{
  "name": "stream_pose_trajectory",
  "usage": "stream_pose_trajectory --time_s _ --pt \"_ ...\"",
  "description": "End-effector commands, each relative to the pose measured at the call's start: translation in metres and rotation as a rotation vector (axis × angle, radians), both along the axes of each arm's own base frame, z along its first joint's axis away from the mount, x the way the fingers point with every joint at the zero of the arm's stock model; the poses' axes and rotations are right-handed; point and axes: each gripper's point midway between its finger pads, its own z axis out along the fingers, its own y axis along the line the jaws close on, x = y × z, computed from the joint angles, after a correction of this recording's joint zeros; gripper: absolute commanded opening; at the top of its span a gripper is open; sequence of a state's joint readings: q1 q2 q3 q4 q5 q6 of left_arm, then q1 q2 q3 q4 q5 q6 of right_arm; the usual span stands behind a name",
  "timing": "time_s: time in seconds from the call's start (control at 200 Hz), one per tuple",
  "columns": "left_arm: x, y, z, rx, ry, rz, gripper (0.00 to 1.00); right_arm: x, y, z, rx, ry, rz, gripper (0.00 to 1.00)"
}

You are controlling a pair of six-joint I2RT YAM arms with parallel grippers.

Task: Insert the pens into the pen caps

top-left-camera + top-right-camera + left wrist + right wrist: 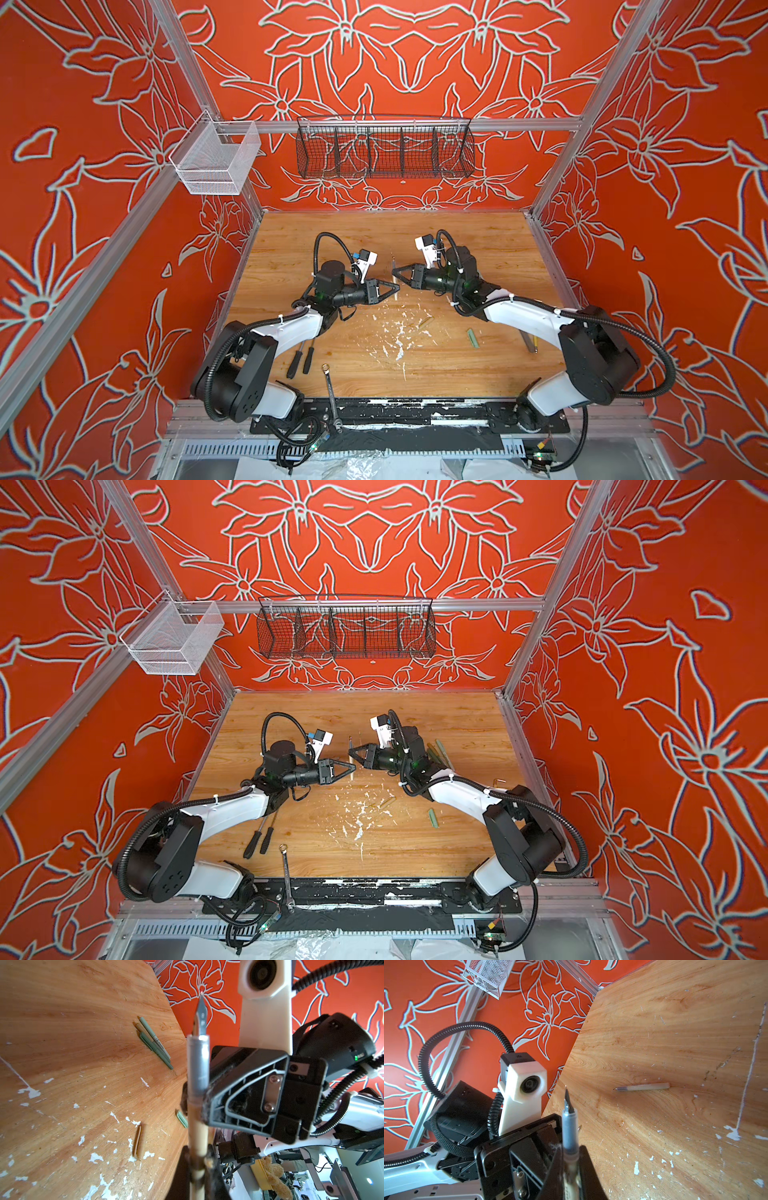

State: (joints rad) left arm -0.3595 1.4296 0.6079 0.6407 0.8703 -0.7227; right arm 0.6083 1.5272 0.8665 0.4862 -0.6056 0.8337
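five pens: a beige pen (197, 1064) at the centre of both top views, nib toward the frame's top, with left gripper (395, 286) and right gripper (395, 272) both clenched on it; three bunched pens (154, 1043); one lone pen (641, 1086). two caps right of centre: tan cap (424, 322), green cap (473, 337). two screwdrivers (308, 360), one wrench (331, 392). paint-flecked wooden table (498, 241); red floral walls (83, 124). barrel print unreadable.

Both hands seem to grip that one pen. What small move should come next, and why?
Probably the right hand should let go. It and the left hand are both shut on one uncapped pen, and a tan cap and a green cap lie loose nearer its arm, waiting to be fetched.
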Motion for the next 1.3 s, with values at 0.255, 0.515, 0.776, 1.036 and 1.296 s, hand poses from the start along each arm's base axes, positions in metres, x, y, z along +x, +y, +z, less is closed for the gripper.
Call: stream_pose_trajectory --time_s 0.255,0.515,0.776,1.036,1.296 --pt "-0.002 0.003 0.008 0.076 -0.005 0.009 0.00 -0.014 -0.031 -0.031 -0.194 0.050 -0.059 0.40" --pt "-0.025 0.015 0.010 0.226 0.076 -0.028 0.00 -0.038 -0.127 -0.106 -0.789 0.210 -0.219 0.60" --pt "-0.048 0.024 0.023 0.300 0.070 -0.080 0.00 -0.071 -0.209 -0.142 -1.135 0.368 -0.356 0.69" --pt "-0.045 0.021 0.023 0.284 0.070 -0.081 0.00 -0.089 -0.235 -0.169 -1.144 0.497 -0.408 0.66" --pt "-0.044 0.022 0.020 0.290 0.076 -0.069 0.00 -0.106 -0.237 -0.187 -1.095 0.561 -0.378 0.63"
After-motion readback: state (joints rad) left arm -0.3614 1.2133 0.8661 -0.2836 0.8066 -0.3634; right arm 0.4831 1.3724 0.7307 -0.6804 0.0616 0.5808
